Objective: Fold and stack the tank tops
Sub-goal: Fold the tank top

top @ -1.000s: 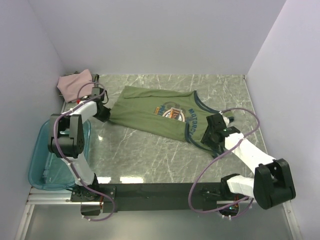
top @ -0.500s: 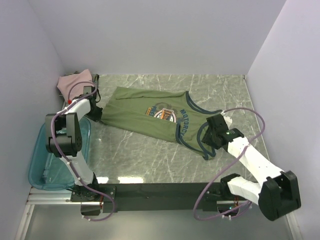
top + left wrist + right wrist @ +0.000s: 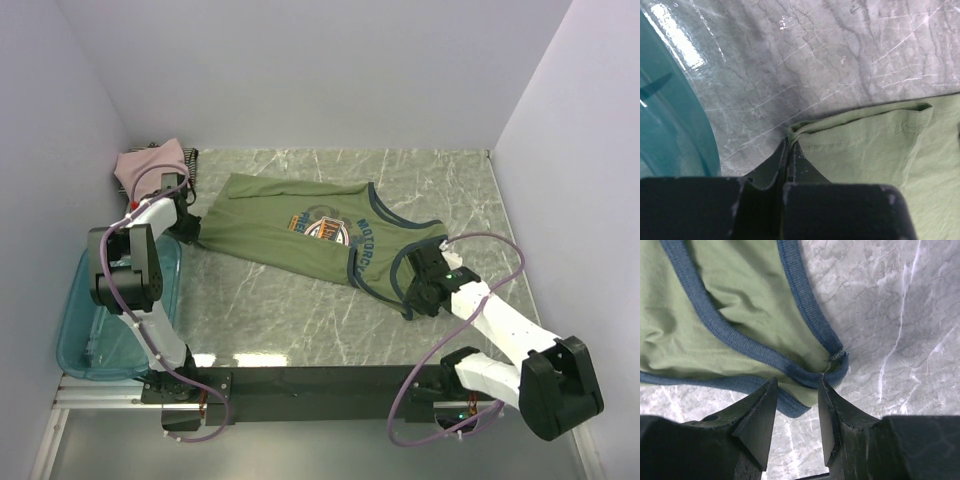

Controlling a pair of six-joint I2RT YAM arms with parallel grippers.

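Olive-green tank top (image 3: 290, 232) flat on table (image 3: 300, 310); left gripper (image 3: 790, 146) clamped on hem corner, right gripper (image 3: 797, 384) jaws half-apart straddling navy strap (image 3: 810, 310), apparently not pinching, so strap may slip free, botching fold

Left arm (image 3: 155, 210) reaches out, jaws pinched together; right arm (image 3: 495, 318) has jaws parted.

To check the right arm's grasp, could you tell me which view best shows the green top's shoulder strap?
Right wrist view: the green top's navy-trimmed strap fills it, just beyond the parted fingers. The top view shows it small; the left wrist view, only the hem.
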